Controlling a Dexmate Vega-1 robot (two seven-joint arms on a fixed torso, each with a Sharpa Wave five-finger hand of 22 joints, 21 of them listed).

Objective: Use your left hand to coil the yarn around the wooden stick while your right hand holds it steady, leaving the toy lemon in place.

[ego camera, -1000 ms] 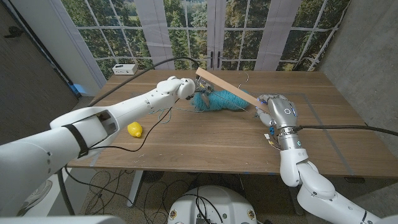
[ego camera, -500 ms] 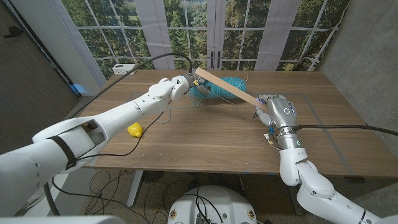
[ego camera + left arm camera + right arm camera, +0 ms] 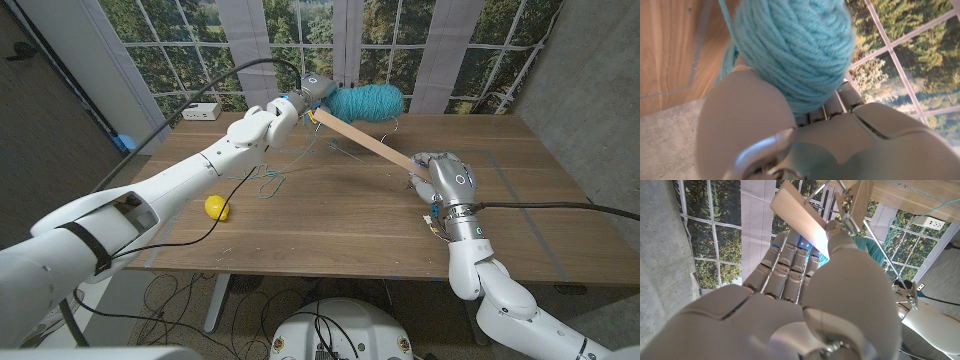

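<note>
Left hand [image 3: 305,92] grasps the teal yarn ball [image 3: 366,101], lifted above the bench [image 3: 330,225] far edge, 12 o'clock. Right hand [image 3: 447,178] clenched on the wooden stick [image 3: 362,144], which slants toward 10 o'clock. Toy lemon [image 3: 217,208] sits at 9 o'clock, well apart.

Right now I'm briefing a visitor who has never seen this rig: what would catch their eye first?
Likely the teal yarn ball, which the left hand grips in the air above the table's far edge. Next, the wooden stick slanting up from the right hand toward the yarn. Then the yellow toy lemon, alone near the table's left side.
</note>
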